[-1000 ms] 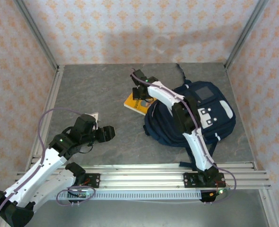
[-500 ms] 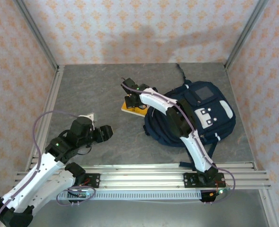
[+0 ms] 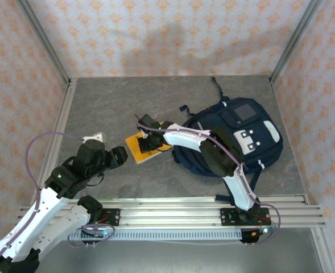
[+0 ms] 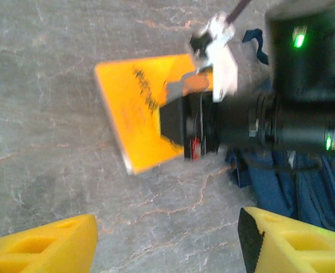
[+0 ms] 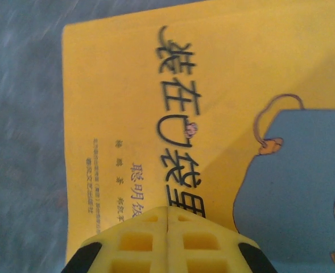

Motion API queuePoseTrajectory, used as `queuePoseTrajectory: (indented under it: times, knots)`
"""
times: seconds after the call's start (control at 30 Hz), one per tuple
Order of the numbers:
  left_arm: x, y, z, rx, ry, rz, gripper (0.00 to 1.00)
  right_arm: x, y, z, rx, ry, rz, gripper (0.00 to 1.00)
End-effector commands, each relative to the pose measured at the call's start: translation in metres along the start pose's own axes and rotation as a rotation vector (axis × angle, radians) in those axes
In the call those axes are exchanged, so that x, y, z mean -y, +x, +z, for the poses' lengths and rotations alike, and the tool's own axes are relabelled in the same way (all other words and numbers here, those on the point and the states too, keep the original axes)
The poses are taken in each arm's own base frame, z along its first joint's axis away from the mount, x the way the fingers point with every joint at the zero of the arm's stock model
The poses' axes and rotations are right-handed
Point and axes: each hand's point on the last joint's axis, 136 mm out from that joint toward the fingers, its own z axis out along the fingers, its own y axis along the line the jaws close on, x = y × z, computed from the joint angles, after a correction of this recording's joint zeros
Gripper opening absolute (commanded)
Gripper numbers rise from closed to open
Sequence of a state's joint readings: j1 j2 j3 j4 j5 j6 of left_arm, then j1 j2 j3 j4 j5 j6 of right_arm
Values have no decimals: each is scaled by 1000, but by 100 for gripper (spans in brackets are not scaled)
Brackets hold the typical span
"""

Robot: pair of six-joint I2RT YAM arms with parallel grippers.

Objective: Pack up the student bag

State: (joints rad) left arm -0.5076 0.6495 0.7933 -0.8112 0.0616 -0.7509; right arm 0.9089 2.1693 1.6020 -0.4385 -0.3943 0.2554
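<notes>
A: Left gripper point(image 3: 117, 156), lower left of the top view. State?
B: Jaws are recorded well apart, with nothing held. It is seen above bare grey table point(image 3: 99, 102), pointed toward the yellow book point(image 3: 134, 153).
A: Right gripper point(image 3: 147, 142), at centre?
B: Fingers are noted fully closed, tips set down on the book's cover. Nothing is clamped between them. The book is laid flat, just left of the student bag point(image 3: 249, 133), which is found at centre right and is partly crossed by the right arm point(image 3: 213, 149).
</notes>
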Motion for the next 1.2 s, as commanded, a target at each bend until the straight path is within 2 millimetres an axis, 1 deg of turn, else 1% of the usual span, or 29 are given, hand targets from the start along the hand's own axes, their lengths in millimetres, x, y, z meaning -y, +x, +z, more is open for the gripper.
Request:
queuePoseTrajectory:
  times: [0.0,0.07,0.1,0.23,0.27,0.33,0.4,0.47,0.53,0.57,0.63,0.73,0.8,0.93,1.17]
  knots:
    - [-1,-14,6,31,-59,7,67,-5,107,11,-315,-32,26,0]
    - [3,-15,16,22,-57,-7,67,-4,122,-3,-328,-34,21,0]
    - [3,-15,23,18,-62,-18,67,-1,125,-12,-311,-23,22,0]
    - [3,-5,56,-27,-74,-82,67,11,113,-48,-204,18,36,0]
    - [4,-1,65,-40,-65,-98,67,12,107,-56,-168,19,46,5]
    - [3,7,83,-68,-70,-114,66,16,94,-70,-85,21,91,20]
    - [-3,14,99,-89,-98,-105,66,23,82,-79,-8,26,167,26]
    - [-9,20,111,-108,-125,-100,66,29,73,-85,55,39,255,36]
    - [-10,27,123,-129,-125,-101,66,37,66,-89,103,66,332,46]
    - [-11,30,128,-139,-125,-103,66,39,64,-89,118,66,359,50]
    - [-12,36,137,-157,-124,-93,66,43,61,-87,137,70,400,56]
    - [-21,45,148,-182,-158,-69,66,59,58,-83,166,112,467,56]
    - [-24,52,155,-206,-158,-61,65,64,57,-77,169,104,505,56]
    - [-29,65,165,-262,-171,-39,64,63,60,-62,150,72,551,56]
    - [-34,74,175,-316,-199,15,64,54,64,-38,104,0,561,50]
